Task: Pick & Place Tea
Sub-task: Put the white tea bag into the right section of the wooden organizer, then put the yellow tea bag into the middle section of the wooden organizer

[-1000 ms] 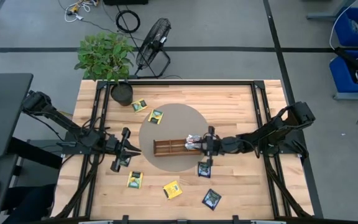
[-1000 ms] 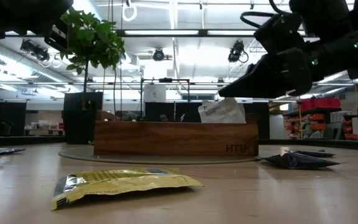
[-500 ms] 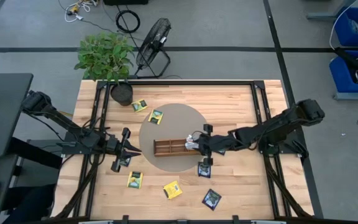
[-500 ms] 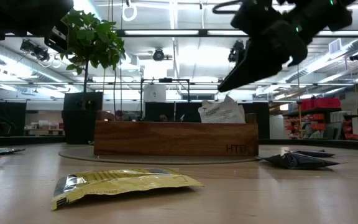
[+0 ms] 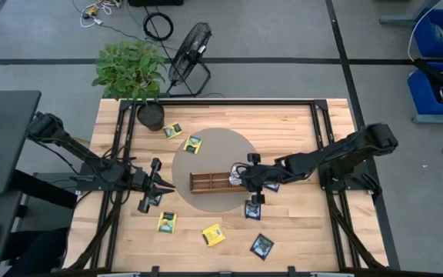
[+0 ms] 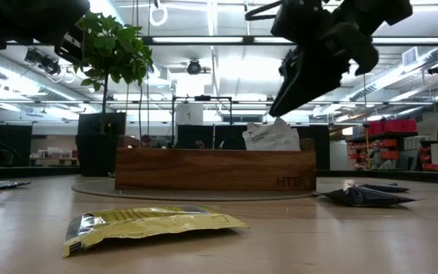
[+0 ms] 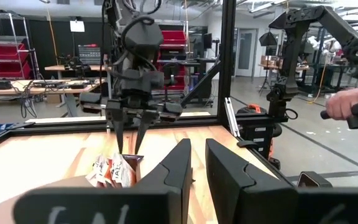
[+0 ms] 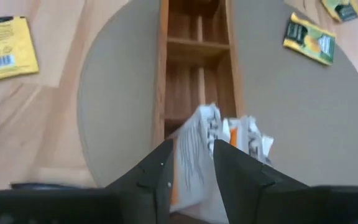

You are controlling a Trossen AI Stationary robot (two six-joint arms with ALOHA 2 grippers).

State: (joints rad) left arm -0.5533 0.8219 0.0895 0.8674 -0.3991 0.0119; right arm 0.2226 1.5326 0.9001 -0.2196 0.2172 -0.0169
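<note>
The wooden tray (image 5: 212,181) lies across the near half of a round grey mat (image 5: 215,165) at the middle of the table (image 5: 291,123). White-and-orange sachets (image 5: 239,175) stand crumpled in its end compartment on the robot's right; the other compartments show bare wood in the right wrist view. The right gripper (image 5: 246,174) hangs directly above these sachets (image 8: 201,146), fingers (image 8: 160,168) slightly parted and astride their upper edges, clear of the tray rim in the low view (image 6: 280,106); whether they pinch anything cannot be told. The left gripper (image 5: 158,183) waits just off the mat's left edge, fingers (image 7: 179,168) narrowly apart, holding nothing. Loose sachets ring the mat: two yellow ones (image 5: 173,130) and (image 5: 193,144) toward the far side near the potted plant (image 5: 129,73), two yellow ones (image 5: 167,222) and (image 5: 213,235) toward the near edge, and black ones (image 5: 253,209) and (image 5: 262,245) near the right arm. The far right part of the table is bare wood, bounded by a black frame (image 5: 318,131).
</note>
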